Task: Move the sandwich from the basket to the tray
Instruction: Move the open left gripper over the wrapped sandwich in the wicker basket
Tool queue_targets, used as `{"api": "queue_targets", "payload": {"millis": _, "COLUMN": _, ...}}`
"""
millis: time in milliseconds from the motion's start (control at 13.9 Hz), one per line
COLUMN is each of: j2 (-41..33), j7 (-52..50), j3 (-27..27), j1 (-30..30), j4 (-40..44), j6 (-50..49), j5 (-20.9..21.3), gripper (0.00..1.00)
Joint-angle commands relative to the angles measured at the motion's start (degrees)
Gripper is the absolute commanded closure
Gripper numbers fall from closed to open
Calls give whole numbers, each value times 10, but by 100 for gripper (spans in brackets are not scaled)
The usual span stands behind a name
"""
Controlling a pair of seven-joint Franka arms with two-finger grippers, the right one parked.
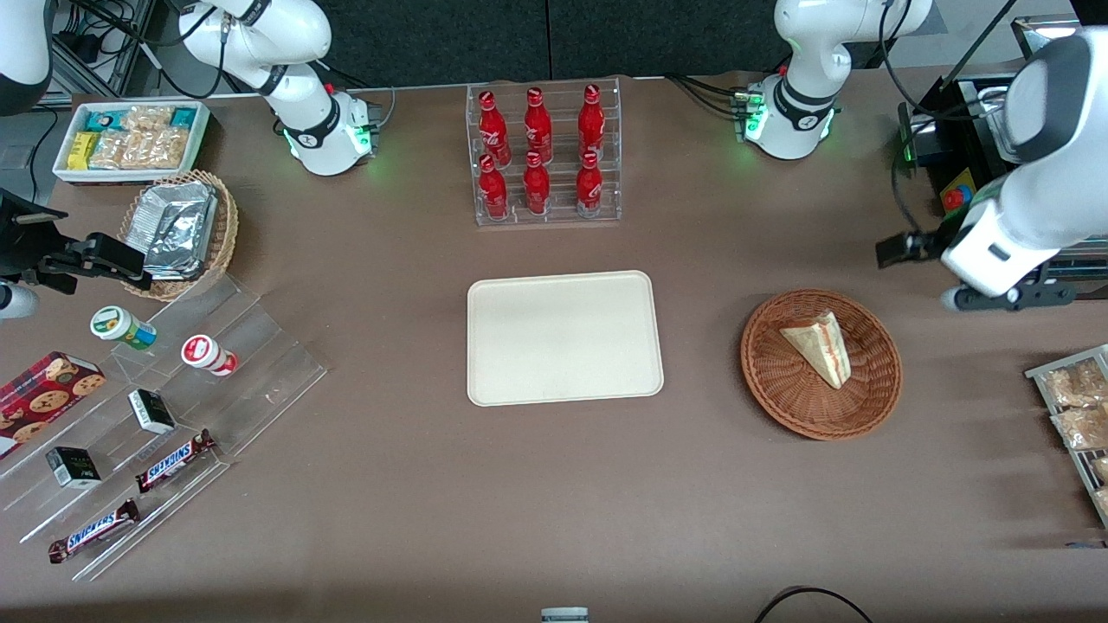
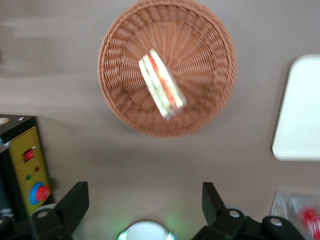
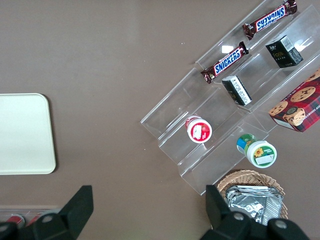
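Note:
The sandwich (image 1: 818, 346) (image 2: 161, 82), a pale wedge with red and green filling along its cut edge, lies in the middle of the round reddish-brown wicker basket (image 1: 770, 381) (image 2: 120, 55). The cream tray (image 1: 563, 337) (image 2: 300, 115) lies bare at the table's middle, a short gap from the basket toward the parked arm's end. My left gripper (image 1: 995, 298) (image 2: 144, 192) hangs high above the table beside the basket, toward the working arm's end. It is open, with its fingers (image 2: 75, 200) wide apart and nothing between them.
A clear rack of red bottles (image 1: 545, 156) stands farther from the front camera than the tray. A black box with a red button (image 1: 956, 195) (image 2: 30, 170) sits near my arm. A rack of snack packs (image 1: 1078, 407) lies nearer the front camera. Stepped acrylic shelves (image 1: 216, 363) stand at the parked arm's end.

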Motion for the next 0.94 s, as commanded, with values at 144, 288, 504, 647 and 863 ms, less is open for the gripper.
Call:
{"api": "queue_targets", "payload": {"millis": 144, "j2": -43, "j7": -200, "j3": -1, "j1": -4, "j4": -189, "j6": 240, "j5": 4, "gripper": 0}}
{"api": "queue_targets", "payload": {"millis": 288, "j2": -44, "j7": -256, "j3": -1, "j1": -5, "j4": -239, "j6": 311, "j5": 3, "gripper": 0}}
{"api": "queue_targets", "payload": {"millis": 504, "j2": -33, "j7": -275, "j3": -2, "j1": -6, "j4": -272, "j6": 365, "j5": 3, "gripper": 0}}
{"api": "queue_targets", "payload": {"millis": 647, "j2": -16, "j7": -275, "j3": -5, "j1": -7, "j4": -283, "j6": 390, "j5": 3, "gripper": 0}}
{"api": "queue_targets", "payload": {"millis": 863, "j2": 6, "j7": -274, "j3": -10, "j1": -19, "j4": -295, "j6": 421, "j5": 3, "gripper": 0}}
